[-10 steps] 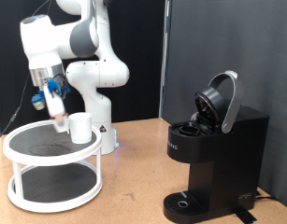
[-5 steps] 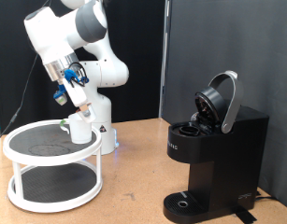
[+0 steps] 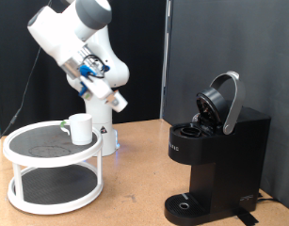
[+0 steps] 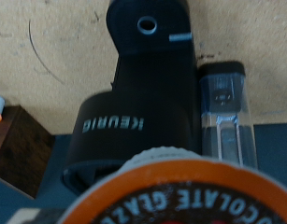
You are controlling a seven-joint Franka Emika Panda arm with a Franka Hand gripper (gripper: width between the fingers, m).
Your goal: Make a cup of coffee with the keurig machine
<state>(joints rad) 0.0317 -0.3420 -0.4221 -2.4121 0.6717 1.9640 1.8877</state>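
Observation:
In the exterior view my gripper hangs in the air to the right of the white cup, which stands on the top shelf of a round white rack. The black keurig machine sits at the exterior view's right with its domed lid raised. The wrist view looks down on the keurig machine, with an orange-rimmed coffee pod held close under the camera. The fingers themselves are hidden by the pod.
A clear water tank is attached beside the machine. A dark brown box stands near it on the tan table. The white arm base rises behind the rack. A black curtain hangs at the back.
The gripper has swung from just over the rack beside the cup to the exterior view's right, away from the shelf and towards the machine. Cup and machine have not moved.

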